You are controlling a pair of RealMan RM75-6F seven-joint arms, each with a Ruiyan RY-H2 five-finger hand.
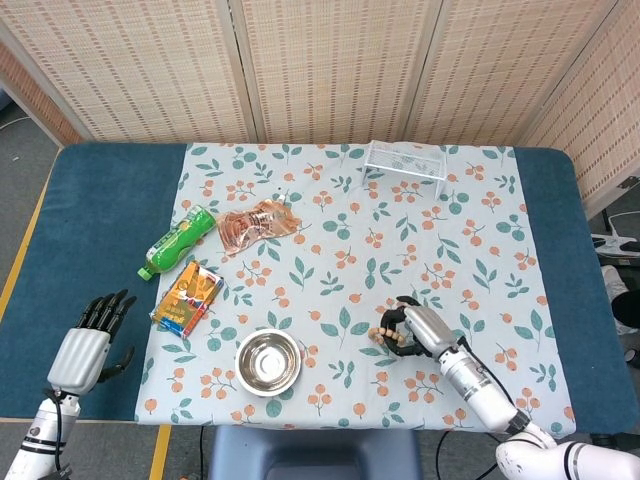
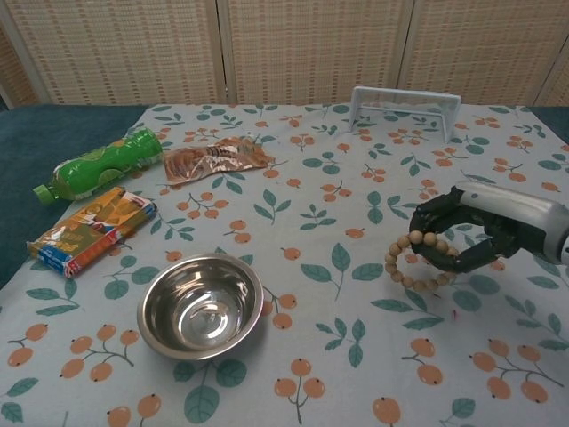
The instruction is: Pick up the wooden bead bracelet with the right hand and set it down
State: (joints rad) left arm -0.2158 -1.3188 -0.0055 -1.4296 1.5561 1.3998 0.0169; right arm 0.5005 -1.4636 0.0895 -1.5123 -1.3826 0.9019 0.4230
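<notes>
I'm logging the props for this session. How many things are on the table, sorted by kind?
Bottles: 1, green bottle
Snack packets: 2, orange packet, colourful pack
Bowls: 1, steel bowl
Racks: 1, white wire rack
Bracelets: 1, wooden bead bracelet, held by the right robot hand
Total: 6

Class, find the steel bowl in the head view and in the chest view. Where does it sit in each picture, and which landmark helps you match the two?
Head view: the steel bowl sits low and left of centre, near the cloth's front edge.
Chest view: the steel bowl sits lower left, large and close to the camera.
Shared landmark: the colourful snack pack lies just beyond the bowl, to its left, in both.
</notes>
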